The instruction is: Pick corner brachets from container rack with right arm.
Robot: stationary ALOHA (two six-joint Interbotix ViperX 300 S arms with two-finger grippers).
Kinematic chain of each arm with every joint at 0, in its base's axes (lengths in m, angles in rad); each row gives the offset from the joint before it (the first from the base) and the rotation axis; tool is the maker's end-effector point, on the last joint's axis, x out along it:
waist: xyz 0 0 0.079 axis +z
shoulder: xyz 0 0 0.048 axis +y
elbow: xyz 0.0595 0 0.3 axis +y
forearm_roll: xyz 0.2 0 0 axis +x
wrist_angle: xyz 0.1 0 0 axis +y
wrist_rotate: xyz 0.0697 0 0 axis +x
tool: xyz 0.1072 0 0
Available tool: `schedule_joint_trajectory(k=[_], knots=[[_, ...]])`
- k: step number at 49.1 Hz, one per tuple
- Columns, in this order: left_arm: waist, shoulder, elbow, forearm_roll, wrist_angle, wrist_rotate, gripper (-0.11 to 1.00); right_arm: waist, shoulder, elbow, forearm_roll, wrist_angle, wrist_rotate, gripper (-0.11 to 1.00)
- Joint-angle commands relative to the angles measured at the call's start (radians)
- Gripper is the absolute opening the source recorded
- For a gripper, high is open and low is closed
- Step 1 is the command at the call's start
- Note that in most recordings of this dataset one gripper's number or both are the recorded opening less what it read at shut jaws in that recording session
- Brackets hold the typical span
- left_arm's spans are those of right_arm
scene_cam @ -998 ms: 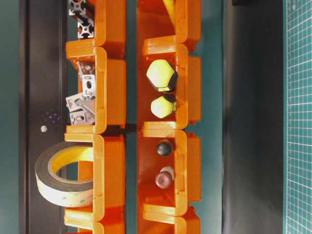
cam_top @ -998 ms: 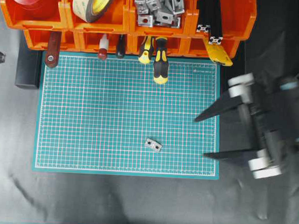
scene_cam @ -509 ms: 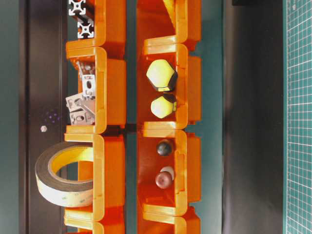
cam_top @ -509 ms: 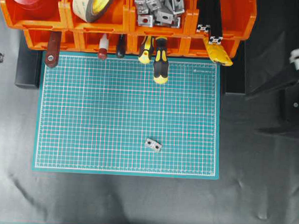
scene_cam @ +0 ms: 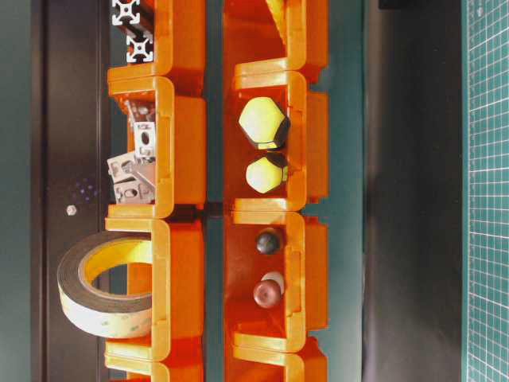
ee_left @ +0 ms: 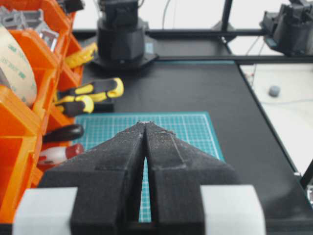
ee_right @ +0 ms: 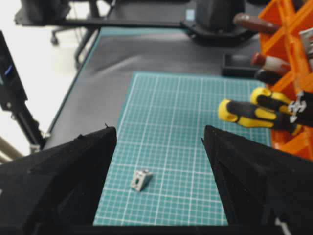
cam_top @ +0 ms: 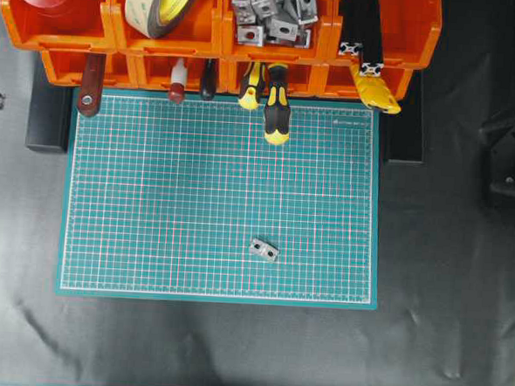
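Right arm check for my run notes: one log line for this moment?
right gripper: open, empty | bracket: on mat | left gripper: shut | rack: brackets inside

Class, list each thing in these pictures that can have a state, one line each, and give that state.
left gripper: shut, empty
right gripper: open, empty
loose corner brachet: lying on the green cutting mat
corner brachets: piled in an upper bin
container rack: bins open, filled
long screwdriver: handle sticking out over the mat

right arm (cam_top: 513, 165) cut off at frame edge, screwdriver (cam_top: 277, 107) shafts hidden in container rack (cam_top: 406, 45)
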Motion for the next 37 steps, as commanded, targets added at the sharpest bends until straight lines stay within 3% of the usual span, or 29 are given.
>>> schedule_joint_trajectory(k=[1,37], knots=[[0.000,-0.012,-0.005,0.003,-0.003,0.000,0.00,-0.017,-0.014,-0.006,-0.005,0.000,-0.002,0.70],[-0.005,-0.054,0.011,0.003,-0.006,-0.005,0.00,-0.069,-0.072,0.032,-0.006,0.066,-0.003,0.70]])
